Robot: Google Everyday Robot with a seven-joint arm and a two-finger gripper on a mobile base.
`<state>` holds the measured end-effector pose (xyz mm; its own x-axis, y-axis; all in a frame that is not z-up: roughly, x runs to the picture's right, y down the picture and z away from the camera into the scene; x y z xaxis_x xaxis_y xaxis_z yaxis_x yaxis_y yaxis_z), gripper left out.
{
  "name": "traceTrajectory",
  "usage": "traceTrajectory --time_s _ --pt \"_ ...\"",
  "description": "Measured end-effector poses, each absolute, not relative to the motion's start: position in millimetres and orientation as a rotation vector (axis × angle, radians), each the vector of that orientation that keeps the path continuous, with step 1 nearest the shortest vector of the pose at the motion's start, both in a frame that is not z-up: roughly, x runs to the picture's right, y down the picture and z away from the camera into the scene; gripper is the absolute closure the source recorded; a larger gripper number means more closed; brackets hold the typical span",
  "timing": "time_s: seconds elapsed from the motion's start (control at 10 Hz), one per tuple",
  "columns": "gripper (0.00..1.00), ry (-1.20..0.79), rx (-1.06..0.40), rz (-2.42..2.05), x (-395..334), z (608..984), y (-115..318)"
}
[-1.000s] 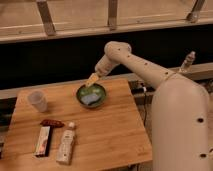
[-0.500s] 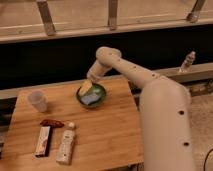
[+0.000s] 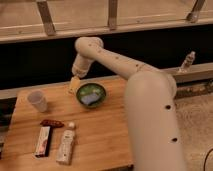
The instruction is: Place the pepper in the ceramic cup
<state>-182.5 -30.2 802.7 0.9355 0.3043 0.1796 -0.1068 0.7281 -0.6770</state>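
gripper (image 3: 74, 84): yellowish tip on the end of the cream robot arm (image 3: 115, 60), hanging over the back of the table, just left of the green bowl and to the right of the cup. Honestly can't tell whether it's open or closed, and I don't see anything in it.

pepper: the small dark red wrinkly pepper (image 3: 52, 123) is lying flat on the wood toward the front left, right at the far end of the red-and-white box. Whether the two actually touch, can't tell. Well apart from the gripper.

ceramic cup: the small plain whitish tapered ceramic cup (image 3: 37, 101) stands upright near the back left corner, behind the pepper and apart from it. Can't see anything inside it from here.

table: light wooden butcher-block table (image 3: 100, 135), everything sits on it.

bowl: round dark green bowl (image 3: 91, 94) near the back middle, with a pale bluish-grey thing inside.

box: flat red-and-white rectangular box (image 3: 43, 140) lying lengthwise near the front left. There's print on it but I can't read any of it.

white bottle: white plastic bottle (image 3: 66, 144) lying on its side just right of the box, cap end toward the pepper. Pale label, nothing readable.

ledge bottle: small clear bottle (image 3: 187, 61) upright on the ledge at far right, no readable label.

robot body: big cream-coloured column (image 3: 150, 125) filling the right foreground.
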Motion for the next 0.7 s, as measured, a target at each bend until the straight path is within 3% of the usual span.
traceTrajectory --time_s 0.4,0.7 --pt "0.20 0.082 -0.572 0.001 -211.9 793.1 -14.3" --pt "0.20 0.146 -0.535 -0.023 -212.1 792.1 -16.2"
